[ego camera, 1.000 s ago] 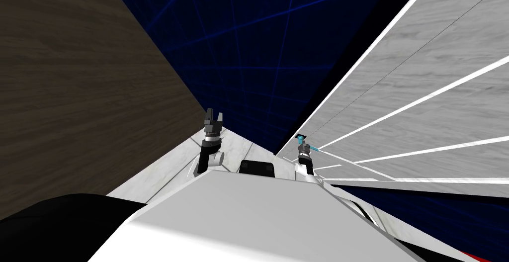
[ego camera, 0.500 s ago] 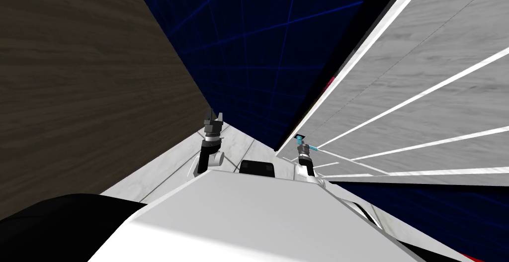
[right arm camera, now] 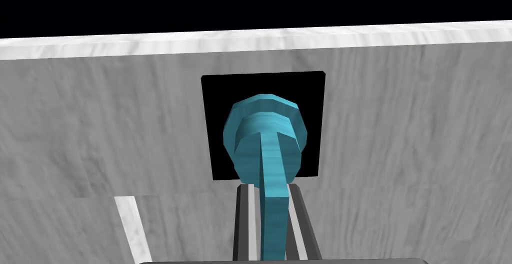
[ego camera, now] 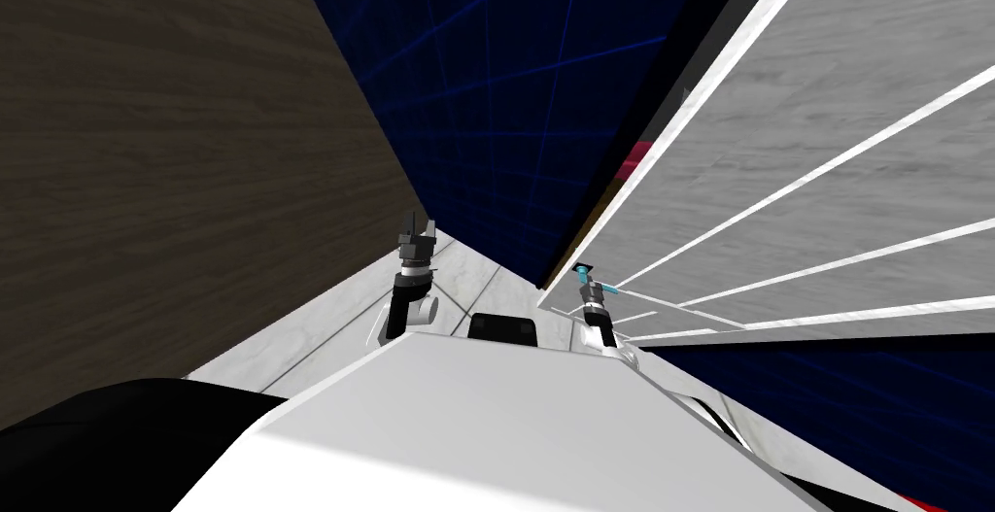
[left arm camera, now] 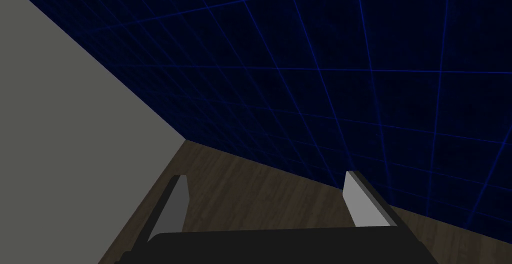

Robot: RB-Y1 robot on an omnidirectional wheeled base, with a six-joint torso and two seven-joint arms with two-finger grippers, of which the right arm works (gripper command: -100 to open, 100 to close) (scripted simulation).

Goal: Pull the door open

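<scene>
The right gripper (right arm camera: 270, 191) is clamping its jaws on the teal handle (right arm camera: 265, 125) of the grey door (ego camera: 826, 176), at my right. The left gripper (left arm camera: 266, 177) is idling, jaws apart. Pulling off the hinge arc is probably risking the handle slipping free.

We see brown wood-grain wall (ego camera: 175, 176) at left | dark area with blue grid lines (ego camera: 525, 98) upper middle | pale marbled floor (ego camera: 321, 341) lower middle | small red patch (ego camera: 636, 158) right of centre

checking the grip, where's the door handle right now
In the right wrist view, the teal handle sits on a black plate near the white edge of the grey door, on the robot's right, clamped in the right pincer.
</scene>
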